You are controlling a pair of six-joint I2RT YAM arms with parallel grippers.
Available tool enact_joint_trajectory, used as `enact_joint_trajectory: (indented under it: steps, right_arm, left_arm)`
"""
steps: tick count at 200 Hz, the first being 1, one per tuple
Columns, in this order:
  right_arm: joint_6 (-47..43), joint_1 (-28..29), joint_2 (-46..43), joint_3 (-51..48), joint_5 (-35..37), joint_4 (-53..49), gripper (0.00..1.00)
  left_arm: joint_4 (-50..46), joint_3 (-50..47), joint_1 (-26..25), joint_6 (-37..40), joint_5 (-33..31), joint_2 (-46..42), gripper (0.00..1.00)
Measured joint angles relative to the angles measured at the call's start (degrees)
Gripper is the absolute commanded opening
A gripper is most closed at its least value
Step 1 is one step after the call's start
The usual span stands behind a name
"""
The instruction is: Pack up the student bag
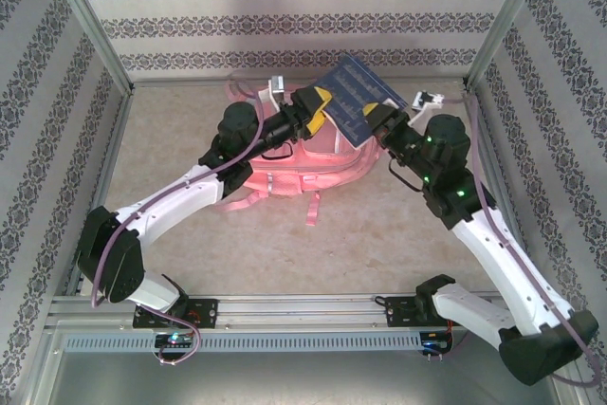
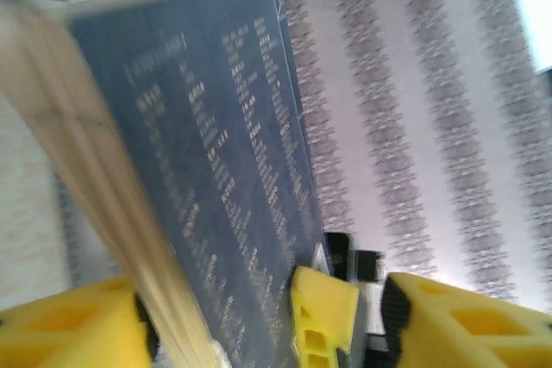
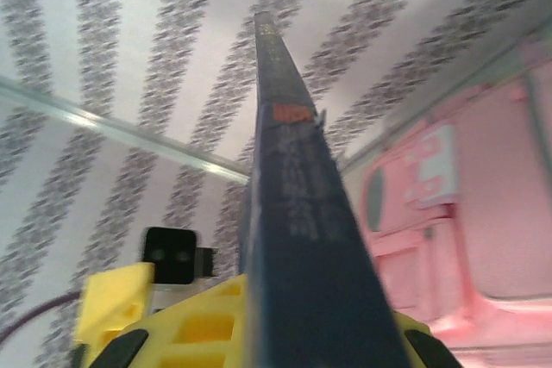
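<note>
Backpack position: the student bag (image 1: 308, 154) lies flat on the table (image 1: 379, 234) at the far centre, near the patterned rear wall (image 1: 303, 16). Its pink straps (image 1: 313, 206) trail toward the arm bases. In the right wrist view its pink front pockets (image 3: 483, 213) sit to the right of the fingers.

A dark blue book (image 1: 356, 97) is tilted above the far right part of the bag, with its printed cover facing up toward the top camera. Whether its lower edge touches the bag cannot be told.

The right gripper (image 1: 379, 119) meets the book at its right corner. The right wrist view looks along the book's spine (image 3: 293, 213), with a yellow finger (image 3: 198, 329) pressed against each side; the grip is clenched on the book.

The left gripper (image 1: 318, 106) sits at the book's left corner. In the left wrist view its fingers (image 2: 466, 325) stand spread. The page edge (image 2: 103, 196) lies beside one finger, and a clear gap separates the cover (image 2: 216, 196) from the other. The book is released on this side.
</note>
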Motion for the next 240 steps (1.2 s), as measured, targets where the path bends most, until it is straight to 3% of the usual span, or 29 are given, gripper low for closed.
enact_joint_trajectory:
  steps: [23, 41, 70, 114, 179, 240]
  right_arm:
    - [-4.5, -3.4, -3.5, 3.0, 3.4, -13.2, 0.0]
    - [-8.4, -5.2, -6.3, 4.1, 5.0, -21.0, 0.0]
    - [-13.0, -7.1, -9.9, 3.9, 5.2, -30.3, 0.0]
    - [-16.4, -11.8, -9.9, 2.7, 3.7, -35.1, 0.0]
    - [-18.1, -15.5, -9.1, -0.5, -0.3, -35.2, 0.0]
    - [-19.5, -18.3, -9.9, -2.2, -3.7, -36.2, 0.0]
  left_arm:
    - [-20.4, 13.4, 0.0, 11.5, -0.2, 3.3, 0.61]
    - [-31.4, 21.9, 0.0, 19.1, -0.7, 7.2, 0.61]
    - [-43.7, 31.9, 0.0, 26.9, -0.3, 16.7, 0.58]
    - [-55.5, 43.2, 0.3, 34.1, -1.9, 33.2, 0.56]
    - [-61.0, 53.5, 2.5, 38.1, -5.1, 42.3, 0.54]
    - [-56.3, 54.5, 3.7, 36.3, 0.6, 47.8, 0.44]
